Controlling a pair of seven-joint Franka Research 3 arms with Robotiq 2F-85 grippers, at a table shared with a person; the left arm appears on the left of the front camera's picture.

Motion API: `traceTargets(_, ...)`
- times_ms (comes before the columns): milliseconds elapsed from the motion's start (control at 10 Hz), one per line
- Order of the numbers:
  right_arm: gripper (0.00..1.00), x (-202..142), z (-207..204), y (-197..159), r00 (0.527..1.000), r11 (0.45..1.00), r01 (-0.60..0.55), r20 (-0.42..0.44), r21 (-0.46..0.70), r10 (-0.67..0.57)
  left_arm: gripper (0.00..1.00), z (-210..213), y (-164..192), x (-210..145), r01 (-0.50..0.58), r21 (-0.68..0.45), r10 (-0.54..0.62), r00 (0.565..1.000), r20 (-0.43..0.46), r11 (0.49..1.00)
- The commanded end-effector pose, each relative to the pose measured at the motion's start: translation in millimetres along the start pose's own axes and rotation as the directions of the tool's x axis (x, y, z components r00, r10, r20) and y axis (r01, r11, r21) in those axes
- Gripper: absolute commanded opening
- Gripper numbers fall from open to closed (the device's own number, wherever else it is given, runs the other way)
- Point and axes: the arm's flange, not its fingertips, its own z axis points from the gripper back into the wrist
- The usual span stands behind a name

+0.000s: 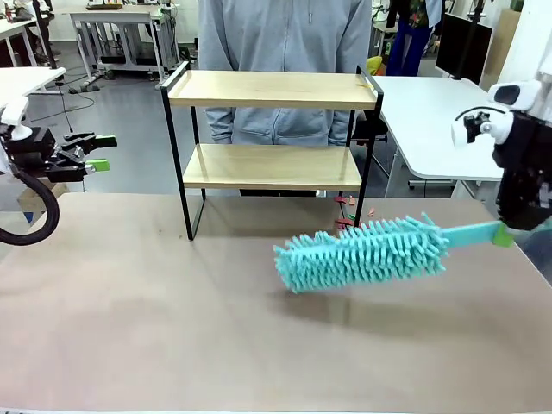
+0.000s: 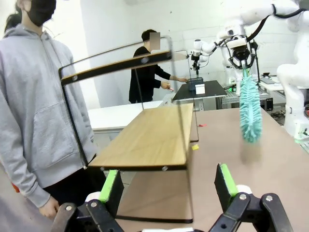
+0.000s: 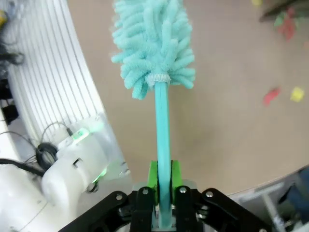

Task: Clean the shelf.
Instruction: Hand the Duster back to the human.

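Note:
The shelf (image 1: 272, 89), two light wooden boards in a thin black frame, stands at the far middle of the brown table. In the left wrist view the shelf (image 2: 149, 137) lies close ahead, seen from its end. My right gripper (image 1: 502, 233) is shut on the handle of a teal fluffy duster (image 1: 362, 253), whose head hovers low over the table in front of the shelf's right side. The right wrist view has my right gripper (image 3: 163, 181) clamped on the duster (image 3: 153, 43). My left gripper (image 1: 95, 153) is open and holds nothing, left of the shelf; its green pads (image 2: 112, 186) stand wide apart.
A person in a grey hoodie (image 1: 285, 52) stands right behind the shelf. Small coloured scraps (image 1: 345, 211) lie on the table by the shelf's right leg. A white table (image 1: 423, 112) stands at the back right.

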Motion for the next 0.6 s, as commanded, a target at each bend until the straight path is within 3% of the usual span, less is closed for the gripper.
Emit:
traceTargets(0,0.13,13.0,0.9,-28.3,0.979,0.993,-0.116,0.172,0.009,0.112,1.0,-8.8,-54.9,27.2,0.019,0.019,-0.019,1.0,0.006,1.0)
traceTargets(500,0.13,42.5,3.4,-63.9,0.905,0.966,-0.245,0.336,-0.085,0.259,1.0,-18.6,-129.4,60.4,-0.068,0.013,0.068,0.998,0.008,0.998)
